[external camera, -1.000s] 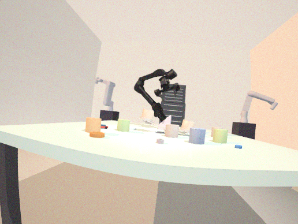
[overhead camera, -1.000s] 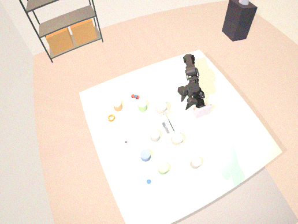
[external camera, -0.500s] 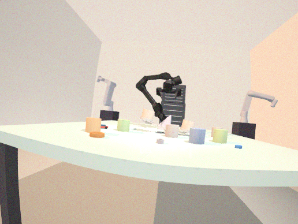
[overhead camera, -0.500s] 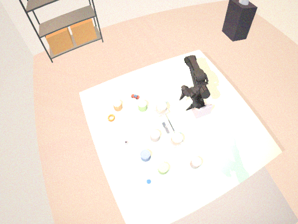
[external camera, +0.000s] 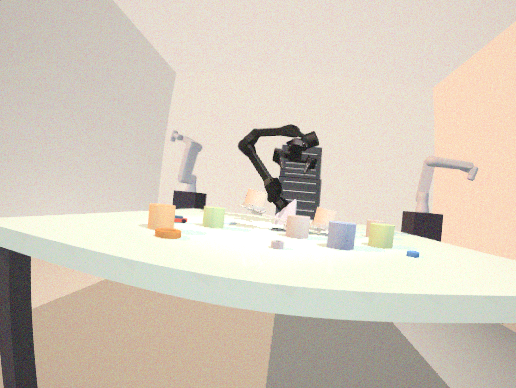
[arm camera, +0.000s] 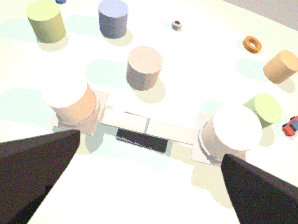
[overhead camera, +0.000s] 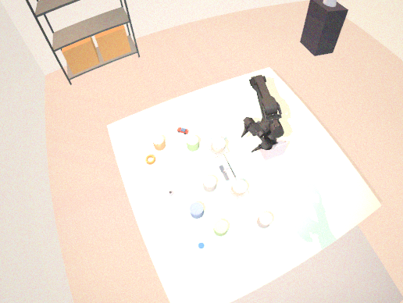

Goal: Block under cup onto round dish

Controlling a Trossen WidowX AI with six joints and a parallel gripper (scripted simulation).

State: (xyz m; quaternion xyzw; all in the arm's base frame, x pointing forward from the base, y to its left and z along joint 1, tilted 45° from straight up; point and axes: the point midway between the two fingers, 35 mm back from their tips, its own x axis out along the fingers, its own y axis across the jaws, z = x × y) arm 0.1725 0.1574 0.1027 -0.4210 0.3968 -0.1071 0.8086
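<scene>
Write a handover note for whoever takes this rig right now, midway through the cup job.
Gripper: open, nothing held, above the table and off the cups.
Cups: two pale peach cups on the small pale balance. The end cup away from the red toy car sits lower; it probably hides the block.
Block: unseen. Round dish: I can't pick it out.
Done: no cup lifted.
Left: lift only the lower cup, put block on dish, release, move clear.
</scene>
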